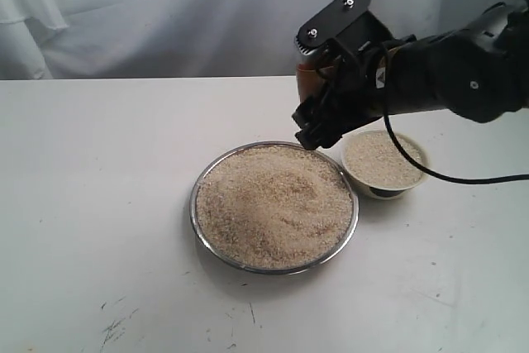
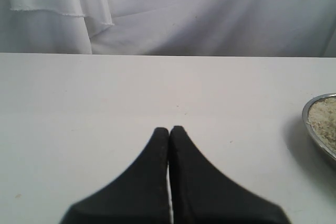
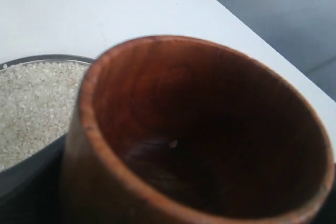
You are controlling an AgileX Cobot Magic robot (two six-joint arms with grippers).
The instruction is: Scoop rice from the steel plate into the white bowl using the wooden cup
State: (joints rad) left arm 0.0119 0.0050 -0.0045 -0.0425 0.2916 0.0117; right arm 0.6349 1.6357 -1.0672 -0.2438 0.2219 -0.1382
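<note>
The wooden cup [image 1: 308,80] is gripped by the right gripper [image 1: 319,121] and held clear of the surface [image 1: 99,204], above the far rim of the steel plate [image 1: 195,204] and near the white bowl [image 1: 417,175]. In the right wrist view the cup's dark inside is seen to be empty but for a single grain. The rice [image 1: 273,200] is heaped across the plate, and a share of it already lies in the bowl, which stands just beside the plate. The left gripper [image 2: 169,130] is seen with its fingers pressed together on nothing, well above bare surface, with the plate's rim at the edge of its view.

The step in hand is judged to be the approach to a scoop, with the cup empty and not yet in the grains. For the next move, the cup would need to be lowered with its mouth tipped into the heap, driven through the rice, levelled so that little is spilled, and then carried over the bowl and tipped out.
</note>
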